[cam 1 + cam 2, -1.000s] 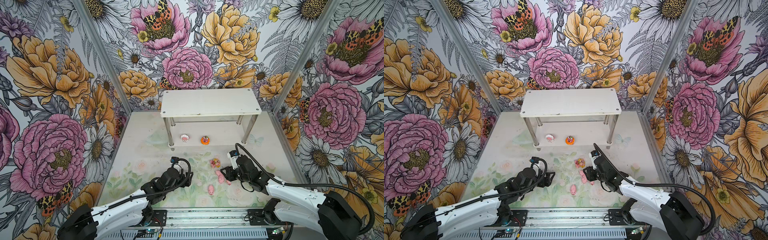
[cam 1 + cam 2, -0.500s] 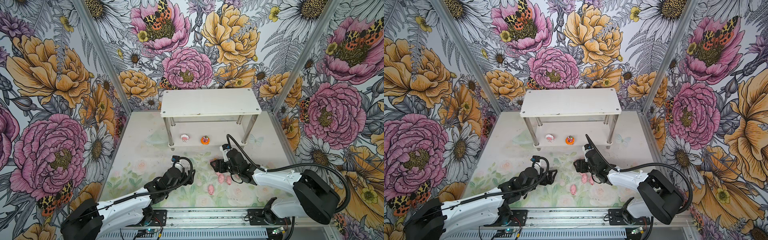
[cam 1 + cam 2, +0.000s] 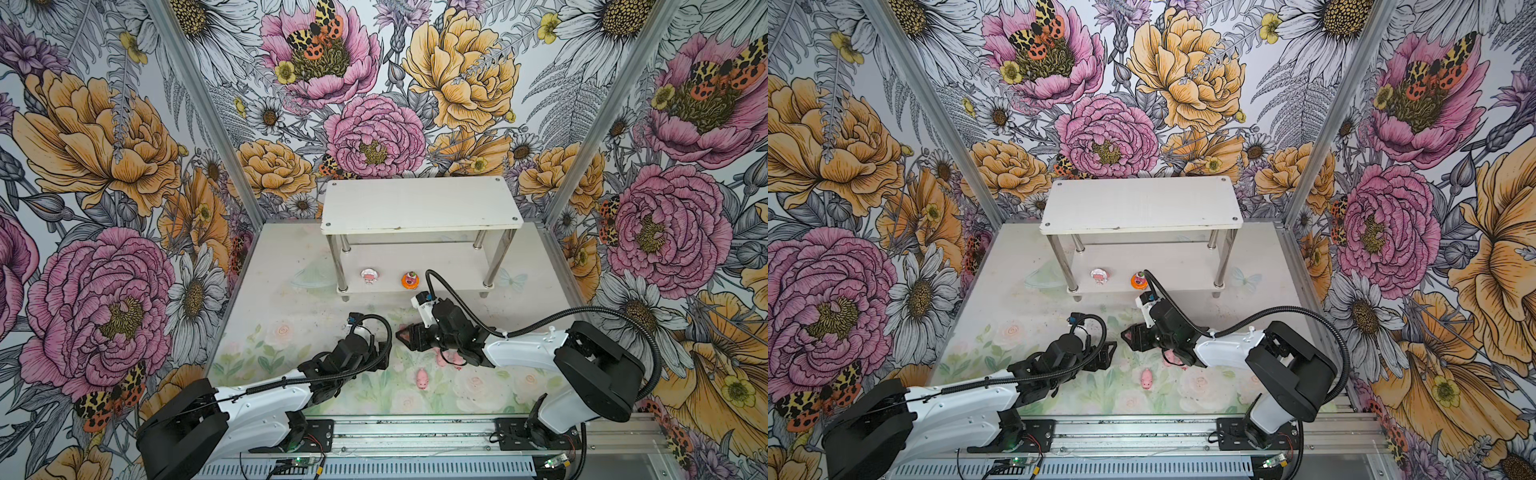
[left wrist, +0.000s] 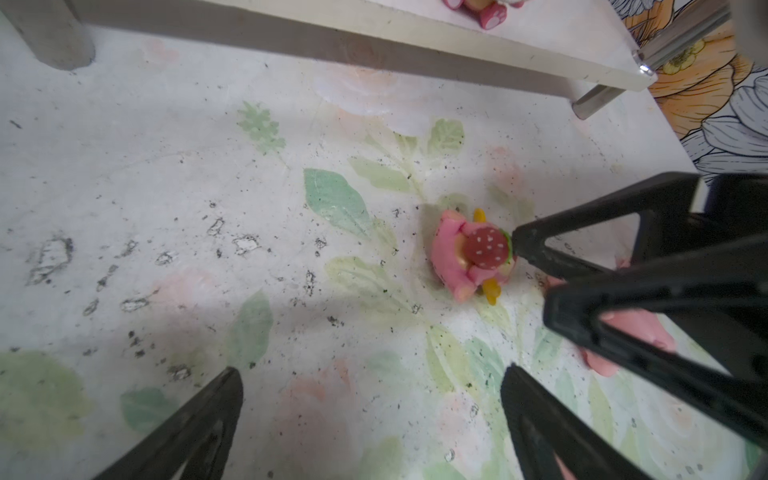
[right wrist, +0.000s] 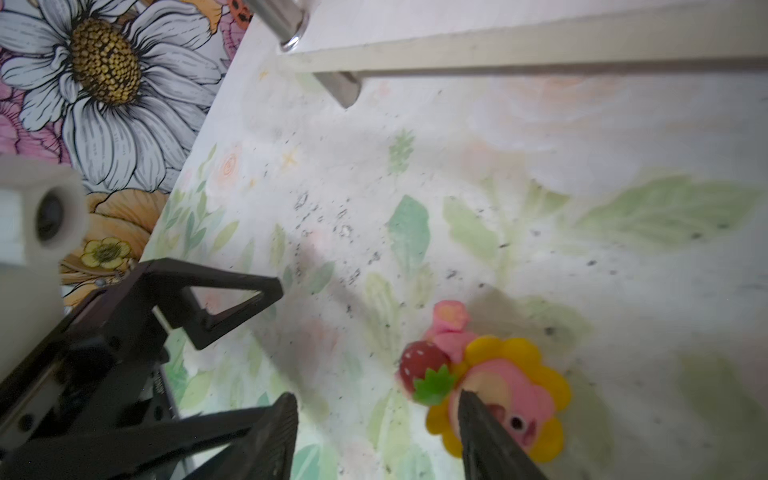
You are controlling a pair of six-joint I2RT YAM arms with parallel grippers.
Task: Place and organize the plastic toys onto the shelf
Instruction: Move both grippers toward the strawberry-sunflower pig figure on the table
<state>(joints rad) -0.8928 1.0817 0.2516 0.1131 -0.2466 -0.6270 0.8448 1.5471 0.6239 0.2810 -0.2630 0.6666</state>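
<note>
Your right tool [image 5: 376, 397] is released, its jaws apart with only bare bench [image 5: 623, 208] between them. The yellow-rimmed toy [image 5: 528, 390] lies on the bench at the tip of one finger [image 5: 486, 432], which overlaps its face, so it is outside the gap and not grasped. In the left wrist view that fingertip appears to touch the toy beside its strawberry top.

Your left tool [image 4: 370, 374] is spread wide and holds nothing. The toy lies near, just ahead of it.

A pink pig [image 3: 422, 378] lies between the arms, and other pigs [image 3: 441, 360] are partly hidden under your right arm. The white-rimmed toy [image 3: 369, 275] and orange-rimmed toy [image 3: 409, 279] sit on the lower tier of the shelf [image 3: 419, 203].
</note>
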